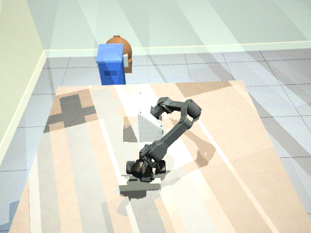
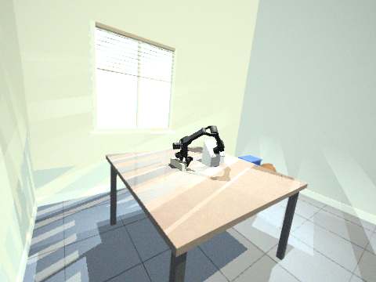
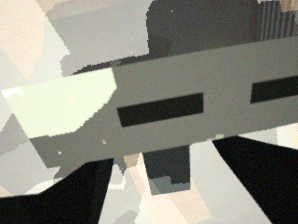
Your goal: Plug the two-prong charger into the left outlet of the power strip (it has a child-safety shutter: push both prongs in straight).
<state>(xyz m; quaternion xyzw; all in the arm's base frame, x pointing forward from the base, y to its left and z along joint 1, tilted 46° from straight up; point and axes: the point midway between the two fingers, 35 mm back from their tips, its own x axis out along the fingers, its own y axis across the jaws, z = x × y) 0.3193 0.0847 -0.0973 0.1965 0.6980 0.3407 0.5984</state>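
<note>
The end effector point(image 1: 148, 177) point(image 2: 186, 164) point(image 3: 162, 144) is released, its fingers spread beside the power strip point(image 1: 139, 186) point(image 2: 177, 164) point(image 3: 225, 65). A dark block point(image 3: 167, 172), apparently the charger, shows between them; whether it is plugged in, I cannot tell. The arm point(image 1: 175, 134) point(image 2: 196, 135) arches over the desk point(image 1: 233, 136) point(image 2: 235, 204), wrist bent downward.

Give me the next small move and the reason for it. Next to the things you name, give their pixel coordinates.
Probably back the hand point(image 1: 147, 178) point(image 2: 186, 161) point(image 3: 162, 144) straight off: its fingers stand open, touching neither side of the dark block point(image 3: 167, 167), perhaps the charger, at the power strip's point(image 1: 139, 187) point(image 2: 177, 164) point(image 3: 225, 75) edge. Whether it is seated, I cannot tell.
</note>
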